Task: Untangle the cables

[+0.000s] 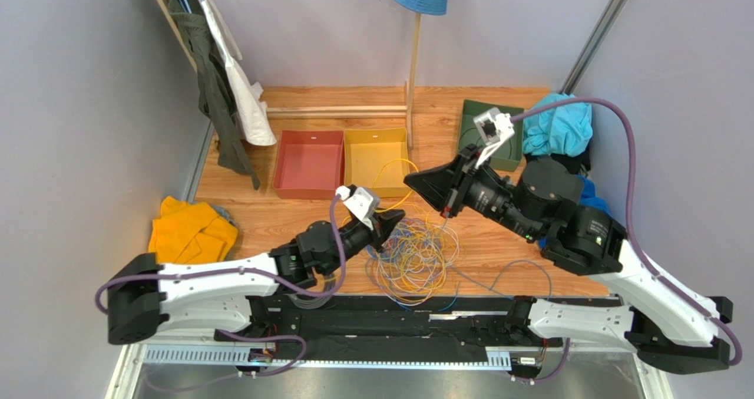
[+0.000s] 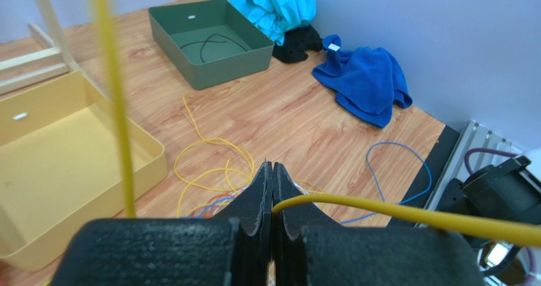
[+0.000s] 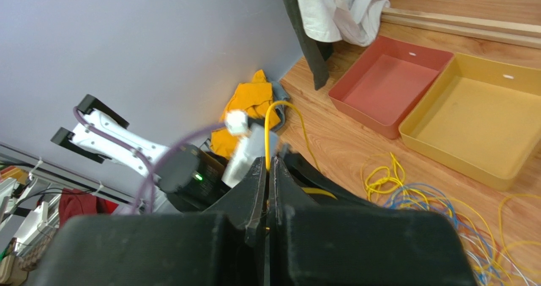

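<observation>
Two grippers, left gripper [image 2: 272,167] pinched shut on yellow cable [image 2: 381,211] well above the cables [image 1: 416,259], right gripper [image 3: 270,164] likewise, higher

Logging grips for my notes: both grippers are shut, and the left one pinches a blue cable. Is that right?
Only the colour is wrong: the left gripper pinches a yellow cable, not a blue one, as the left wrist view shows. The right gripper is shut too.
</observation>
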`<state>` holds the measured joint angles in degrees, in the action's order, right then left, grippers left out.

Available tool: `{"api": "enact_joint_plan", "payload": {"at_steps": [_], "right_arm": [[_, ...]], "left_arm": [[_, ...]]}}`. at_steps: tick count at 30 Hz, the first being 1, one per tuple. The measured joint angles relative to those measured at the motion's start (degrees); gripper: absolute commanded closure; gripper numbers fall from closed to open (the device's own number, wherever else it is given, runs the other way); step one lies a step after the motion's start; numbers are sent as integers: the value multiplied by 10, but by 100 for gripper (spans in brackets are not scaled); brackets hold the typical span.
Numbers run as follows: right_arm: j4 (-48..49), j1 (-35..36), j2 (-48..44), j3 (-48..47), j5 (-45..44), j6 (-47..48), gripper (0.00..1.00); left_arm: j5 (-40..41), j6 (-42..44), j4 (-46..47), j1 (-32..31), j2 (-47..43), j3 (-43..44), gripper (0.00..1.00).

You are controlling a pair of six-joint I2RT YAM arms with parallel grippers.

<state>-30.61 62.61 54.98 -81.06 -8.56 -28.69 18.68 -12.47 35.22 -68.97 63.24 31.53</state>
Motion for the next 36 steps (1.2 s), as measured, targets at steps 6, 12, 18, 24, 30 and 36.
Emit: {"api": "enact_joint_plan", "payload": {"at_steps": [6,12,18,24,30,36], "right_arm": [[12,0,-99,109,-50,-10,53],[15,0,-137,218,-99,-29,38],[4,0,-126,269,-112,-44,37],[7,0,-153,310,-116,-57,38],[15,0,-178,374,-119,-60,37],[22,0,-166,451,-133,-73,40]], "left_arm": [[32,-38,-291,0,-121,156,100],[53,-41,-491,0,-109,410,100],[80,-36,-617,6,-21,603,100],[73,-33,-719,53,111,772,100],[76,-5,-785,67,199,944,100],[81,30,-787,67,242,1102,100]]}}
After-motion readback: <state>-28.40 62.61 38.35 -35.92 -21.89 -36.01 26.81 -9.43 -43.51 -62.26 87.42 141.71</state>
